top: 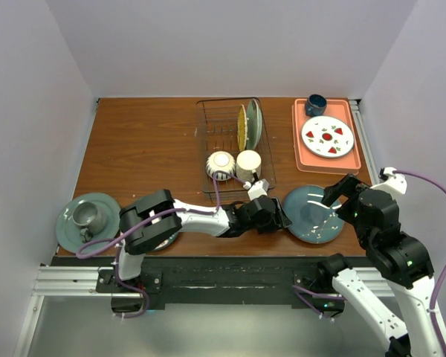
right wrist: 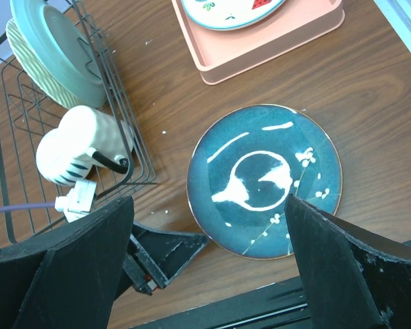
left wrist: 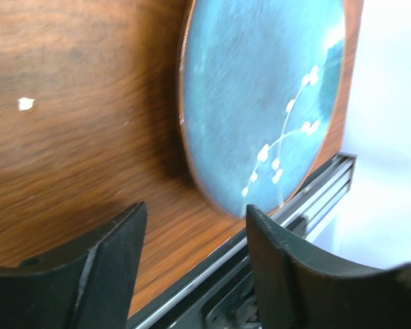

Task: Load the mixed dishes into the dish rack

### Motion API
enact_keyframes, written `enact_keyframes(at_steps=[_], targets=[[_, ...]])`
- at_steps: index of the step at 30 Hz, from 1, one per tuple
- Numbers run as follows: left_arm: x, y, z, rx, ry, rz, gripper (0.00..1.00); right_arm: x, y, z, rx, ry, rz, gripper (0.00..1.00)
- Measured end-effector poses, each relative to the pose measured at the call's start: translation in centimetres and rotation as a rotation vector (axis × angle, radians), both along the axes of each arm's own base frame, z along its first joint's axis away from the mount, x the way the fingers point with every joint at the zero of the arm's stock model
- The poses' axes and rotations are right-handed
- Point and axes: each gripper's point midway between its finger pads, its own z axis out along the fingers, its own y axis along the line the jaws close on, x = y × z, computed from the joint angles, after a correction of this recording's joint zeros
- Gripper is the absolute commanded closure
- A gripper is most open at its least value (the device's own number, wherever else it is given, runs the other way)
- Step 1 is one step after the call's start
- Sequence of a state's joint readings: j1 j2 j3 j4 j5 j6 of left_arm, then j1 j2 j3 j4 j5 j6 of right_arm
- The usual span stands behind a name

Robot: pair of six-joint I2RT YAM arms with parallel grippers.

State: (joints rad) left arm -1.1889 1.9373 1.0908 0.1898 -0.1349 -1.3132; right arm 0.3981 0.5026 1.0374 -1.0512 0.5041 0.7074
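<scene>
A dark teal plate with white blossom marks (top: 312, 216) lies flat near the table's front edge, right of centre. My left gripper (top: 279, 216) is open and low at the plate's left rim; in the left wrist view the plate (left wrist: 260, 103) lies just ahead of the open gripper (left wrist: 195, 226). My right gripper (top: 334, 195) is open above the plate (right wrist: 264, 179), with nothing between its fingers (right wrist: 308, 247). The dark wire dish rack (top: 208, 123) holds a striped bowl (top: 221, 165), a cream mug (top: 248, 163), a pale green plate (top: 254, 123) and a yellow plate (top: 242, 128), both plates upright.
A pink tray (top: 301, 160) at the back right holds a white strawberry plate (top: 327, 136) and a dark blue cup (top: 315, 105). A green plate (top: 68, 229) with a grey cup (top: 84, 216) lies at the front left. A metal rail (left wrist: 315, 192) runs along the front edge.
</scene>
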Motion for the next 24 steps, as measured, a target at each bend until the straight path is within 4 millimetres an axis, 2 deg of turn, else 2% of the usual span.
enact_keyframes(at_steps=[7,13,24], targets=[[1.1,-1.9,0.8,-0.061,0.018,0.112,0.45,-0.5,-0.3,-0.1,-0.005,0.007,-0.001,0.05],[1.9,-3.3,0.8,-0.084,0.018,0.153,0.47,-1.2,-0.7,0.8,-0.004,-0.010,-0.004,0.05],[2.3,-4.0,1.1,-0.115,0.025,0.174,0.50,-2.1,-1.1,0.8,-0.004,-0.017,-0.006,0.05]])
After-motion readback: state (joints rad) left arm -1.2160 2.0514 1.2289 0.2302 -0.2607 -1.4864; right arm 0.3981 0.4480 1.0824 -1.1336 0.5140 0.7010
